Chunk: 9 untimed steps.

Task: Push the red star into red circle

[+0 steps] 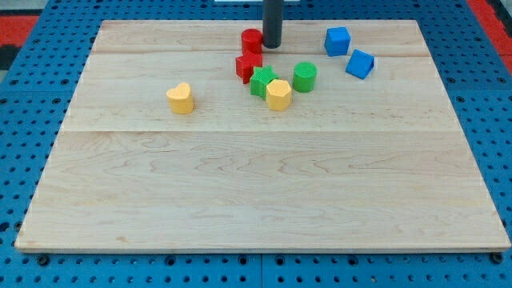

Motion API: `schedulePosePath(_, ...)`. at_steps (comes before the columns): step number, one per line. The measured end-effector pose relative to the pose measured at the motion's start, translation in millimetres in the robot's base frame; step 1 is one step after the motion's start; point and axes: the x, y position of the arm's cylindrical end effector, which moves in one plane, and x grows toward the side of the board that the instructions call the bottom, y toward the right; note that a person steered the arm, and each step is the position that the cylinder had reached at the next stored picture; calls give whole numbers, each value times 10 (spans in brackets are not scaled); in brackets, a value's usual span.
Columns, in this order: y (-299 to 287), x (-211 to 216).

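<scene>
No jaws here at all, just a straight dark rod, so nothing open, closed or gripped. My tip (pixel 272 46) down on the wooden board (pixel 256 192) near the view's top, just to the right of the red circle (pixel 252 40), touching it or very nearly; hard to tell which.

Red star (pixel 248 66) right below the red circle toward the view's bottom, the two looking pressed together or at least just beside each other. Tip well clear of the star itself, up and to the right of it.

Quick count: 2 red, 2 green, 2 yellow, 2 blue, so 8 blocks total.

Green star-ish block (pixel 262 82) tucked just below-right of the red star, with a yellow block (pixel 278 94) touching its right side. Green cylinder (pixel 304 77) just right of that cluster. Yellow heart-like block (pixel 181 98) off alone toward the view's left. Blue cube (pixel 337 41) and a second, tilted blue block (pixel 360 64) near each other at upper right, well apart from the reds.
</scene>
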Motion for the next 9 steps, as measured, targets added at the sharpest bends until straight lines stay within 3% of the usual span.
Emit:
schedulePosePath(1, 223, 429)
schedulePosePath(3, -594, 858)
schedulePosePath(6, -1476, 881)
schedulePosePath(9, -564, 500)
